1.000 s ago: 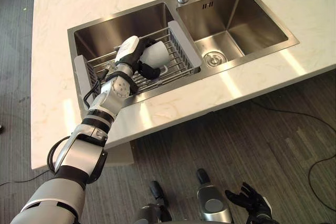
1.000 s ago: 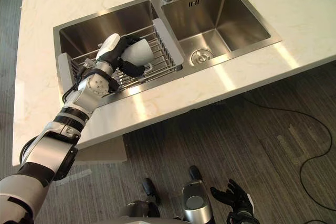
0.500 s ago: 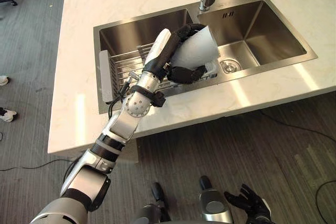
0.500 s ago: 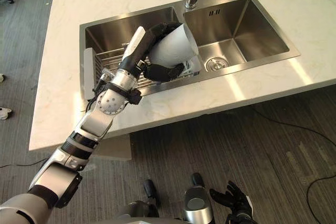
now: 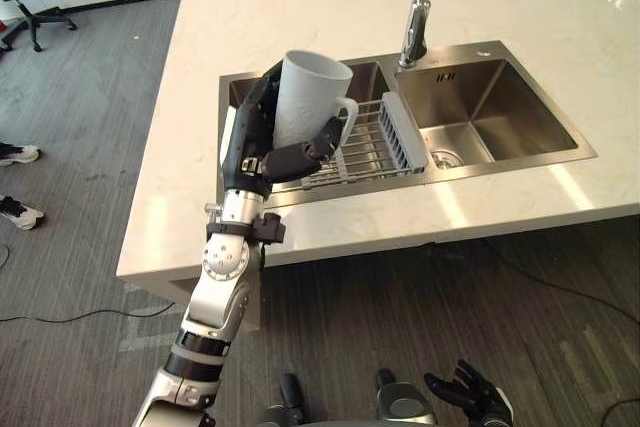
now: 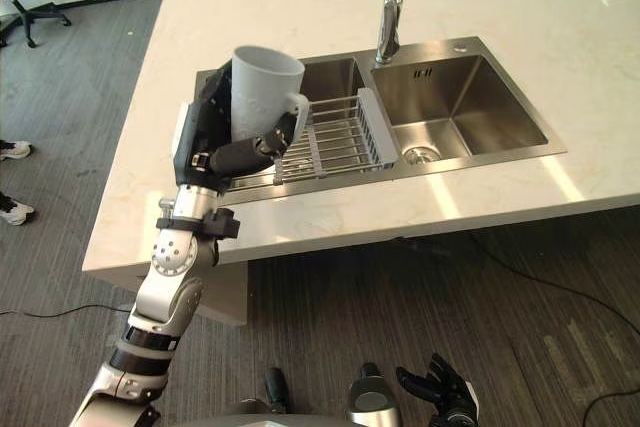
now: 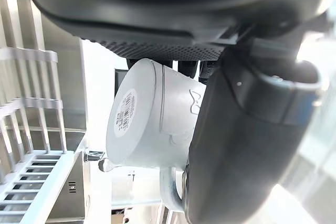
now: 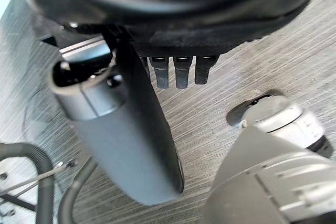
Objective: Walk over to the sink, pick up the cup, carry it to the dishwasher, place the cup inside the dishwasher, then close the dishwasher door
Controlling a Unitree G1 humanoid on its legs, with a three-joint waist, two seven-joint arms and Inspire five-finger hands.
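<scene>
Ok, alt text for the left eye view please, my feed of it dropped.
The left hand holds a white cup upright, fingers curled round it, over the sink's left basin beside the wire rack. The right hand hangs open, low by the floor.

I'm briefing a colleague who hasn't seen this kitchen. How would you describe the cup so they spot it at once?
Find the pale counter with its steel double sink. By the left basin, next to the wire rack, the left hand holds the cup up. It is pale grey, upright with its mouth up and a handle, the one thing held clear of the counter.
</scene>
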